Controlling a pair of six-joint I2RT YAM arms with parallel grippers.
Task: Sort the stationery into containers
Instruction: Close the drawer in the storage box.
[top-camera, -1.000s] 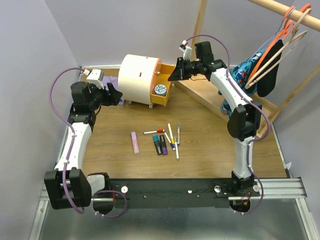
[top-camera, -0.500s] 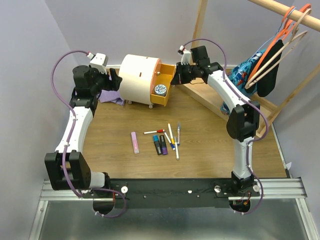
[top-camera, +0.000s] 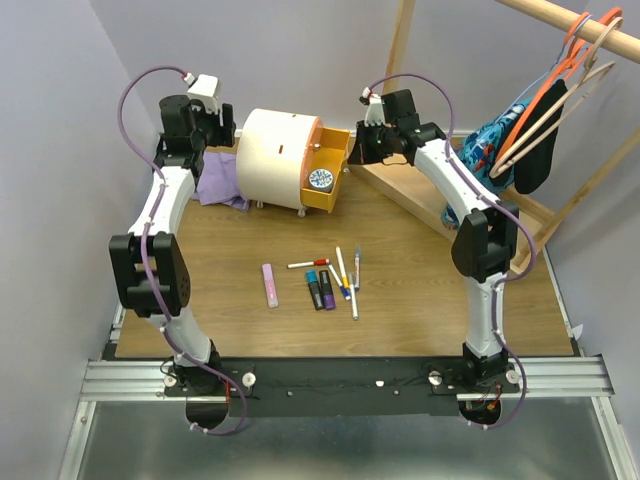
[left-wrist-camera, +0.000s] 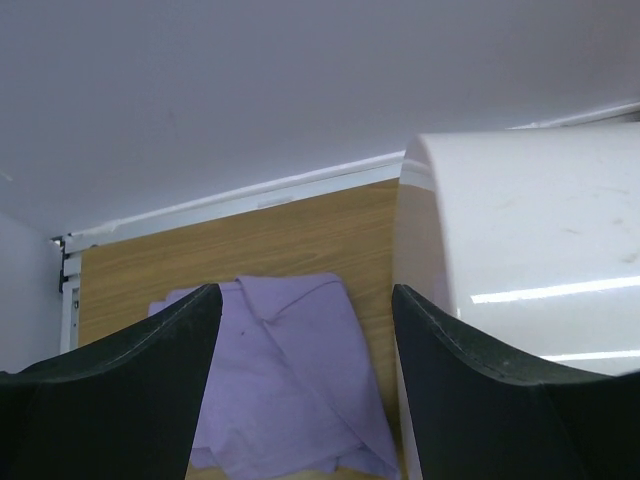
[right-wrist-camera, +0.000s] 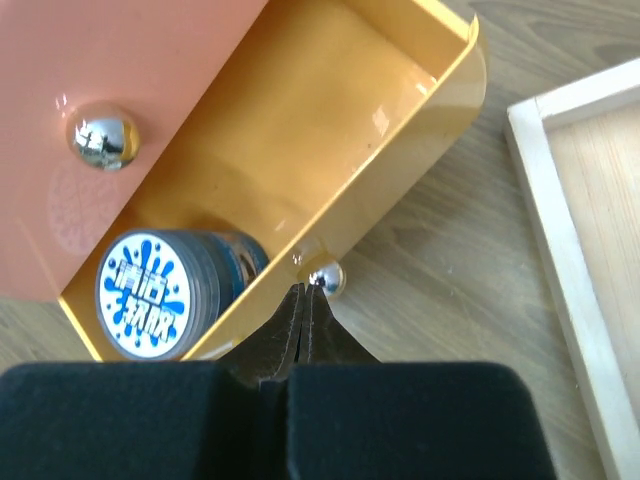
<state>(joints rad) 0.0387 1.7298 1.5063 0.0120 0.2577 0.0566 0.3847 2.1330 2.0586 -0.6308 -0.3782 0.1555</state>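
- One grey round tin (right-wrist-camera: 150, 295) lies in the pulled-out orange drawer (right-wrist-camera: 340, 110) of the cream chest (top-camera: 272, 155), by the table (top-camera: 420, 290)'s far edge.
- Several pens (top-camera: 345, 272), two markers (top-camera: 320, 291) and a pink bar (top-camera: 270, 285) lie mid-table.
- Right gripper (right-wrist-camera: 305, 298): fingers pressed together (tips at the drawer's knob (right-wrist-camera: 327, 278)).
- Left gripper (left-wrist-camera: 305, 300): fingers spread wide, holding nothing, above the purple cloth (left-wrist-camera: 290, 400) at the far left corner.
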